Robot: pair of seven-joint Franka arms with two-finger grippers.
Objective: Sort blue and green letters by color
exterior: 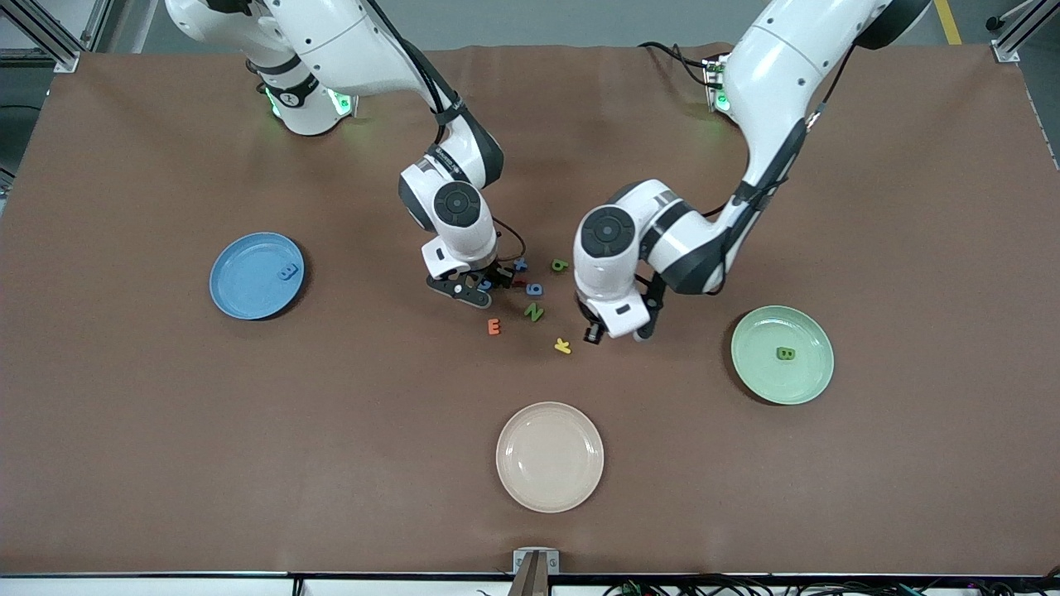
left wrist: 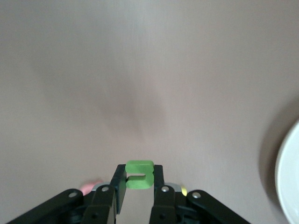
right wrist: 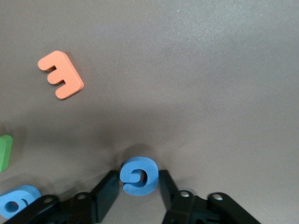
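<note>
Nearest the front camera, at six o'clock on the brown table, sits an empty pale pink round plate (exterior: 550, 497). Both arms are mid-pick. The left gripper (exterior: 614, 333) is clamped on a small green foam letter (left wrist: 139, 175) in the air over the cloth; its next move looks like a carry to the round green plate (exterior: 807, 385) at three o'clock. The right gripper (exterior: 484, 285), down in the centre pile, has its fingers against both sides of a blue foam G (right wrist: 138, 175) lying on the table; it likely needs a lift toward the round blue plate (exterior: 240, 290) at nine o'clock. Legible nearby: orange E (exterior: 493, 326), green N (exterior: 533, 312), yellow K (exterior: 562, 345), blue 9 (exterior: 534, 289); no brand shows
</note>
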